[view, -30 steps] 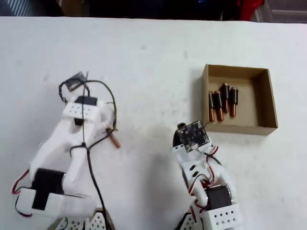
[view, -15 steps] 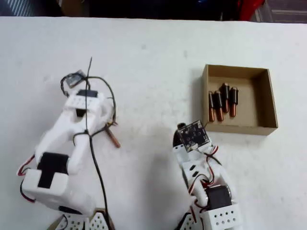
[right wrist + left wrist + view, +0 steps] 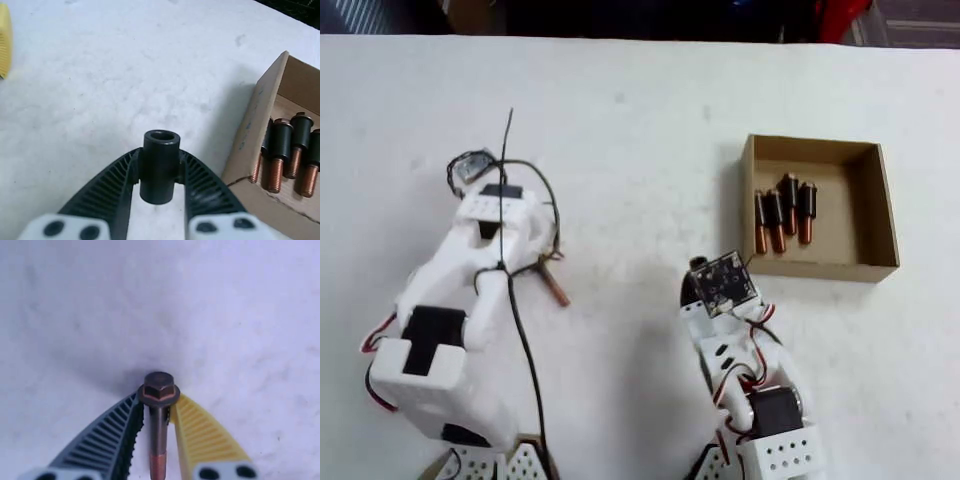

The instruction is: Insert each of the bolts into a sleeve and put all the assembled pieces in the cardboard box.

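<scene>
The left gripper [image 3: 159, 401] is closed narrowly on one bolt [image 3: 158, 412]; its dark finger [image 3: 112, 440] and its yellow finger [image 3: 202, 437] press the shank from both sides; the hexagonal head with its flange sticks out just past the fingertips, and the shank runs back between the fingers, dark near the head and copper-coloured at the far end; whether the head touches the white tabletop [image 3: 640, 110] I cannot tell; in the high view the bolt [image 3: 557, 288] shows as a short copper piece just beside the left arm [image 3: 470, 290], on the side toward the right arm [image 3: 745, 360]

The right gripper [image 3: 159, 165] is closed on one black sleeve [image 3: 160, 167]; its two black ribbed fingers [image 3: 112, 192] hold the sleeve at the middle, and the open bore points away from the wrist; the sleeve is above the tabletop, near the cardboard box [image 3: 257, 122] but apart from it

The cardboard box [image 3: 820, 148] stands on the tabletop just beyond the right arm and well apart from the left arm; inside it lie four assembled pieces [image 3: 782, 215], side by side and roughly parallel, each with a black sleeve and a copper shank coming out of it; in the right wrist view the same pieces [image 3: 277, 155] show over the box wall, the nearest one half hidden by the wall

By count: one free bolt, one free sleeve, four assembled pieces, one box; on the outer wall of the box there are faint bluish marks [image 3: 249, 137], too small to read
</scene>
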Robot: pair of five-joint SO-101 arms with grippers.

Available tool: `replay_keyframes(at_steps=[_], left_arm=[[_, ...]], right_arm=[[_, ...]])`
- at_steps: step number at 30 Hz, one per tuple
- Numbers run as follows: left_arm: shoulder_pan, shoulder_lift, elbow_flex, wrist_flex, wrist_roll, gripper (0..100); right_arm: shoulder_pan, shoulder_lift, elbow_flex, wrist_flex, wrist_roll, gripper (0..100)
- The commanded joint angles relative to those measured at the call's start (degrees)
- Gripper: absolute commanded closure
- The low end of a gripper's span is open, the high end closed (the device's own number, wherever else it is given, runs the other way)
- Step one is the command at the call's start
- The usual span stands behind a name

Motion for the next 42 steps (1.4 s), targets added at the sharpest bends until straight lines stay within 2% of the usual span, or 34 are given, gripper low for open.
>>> replay_keyframes(at_steps=[1, 2, 4, 11, 15, 19, 24, 27, 33, 37, 42], left_arm=[[-0.31, -0.13, -2.37, -1.23, 0.53, 96], [-0.31, -0.13, -2.37, -1.23, 0.44, 99], [-0.31, -0.13, -2.37, -1.14, 0.44, 96], [-0.22, -0.57, -2.55, -0.70, -1.67, 98], [1.71, -0.40, -2.20, -0.09, -13.27, 98], [2.77, -0.48, -2.73, 4.31, -23.91, 98], [2.77, -0.57, -2.73, 4.48, -40.35, 98], [2.68, -0.57, -2.81, 4.48, -46.86, 98], [2.33, -0.75, -2.73, 4.92, -51.60, 98], [2.77, -3.21, -2.37, 5.36, -51.87, 98], [2.77, -12.97, -2.37, 11.87, -52.04, 98]], right_arm=[[0.22, -0.75, 0.26, -1.36, 1.23, 98.1], [0.22, -0.75, 0.26, -1.36, 1.23, 98.1], [0.22, -0.75, 0.26, -1.36, 1.23, 98.1], [0.22, -0.75, 0.26, -1.36, 1.23, 98.1], [0.22, -0.75, 0.26, -1.36, 1.23, 98.1], [0.22, -0.75, 0.26, -1.36, 1.23, 98.1], [0.22, -0.75, 0.26, -1.36, 1.23, 98.1], [0.22, -0.75, 0.26, -1.36, 1.23, 98.1], [0.13, -0.75, 0.26, -1.36, 1.14, 98.1], [0.13, -0.75, 0.26, -1.36, 0.88, 98.1], [-0.92, -0.75, 0.26, -1.45, 0.79, 98.1]])
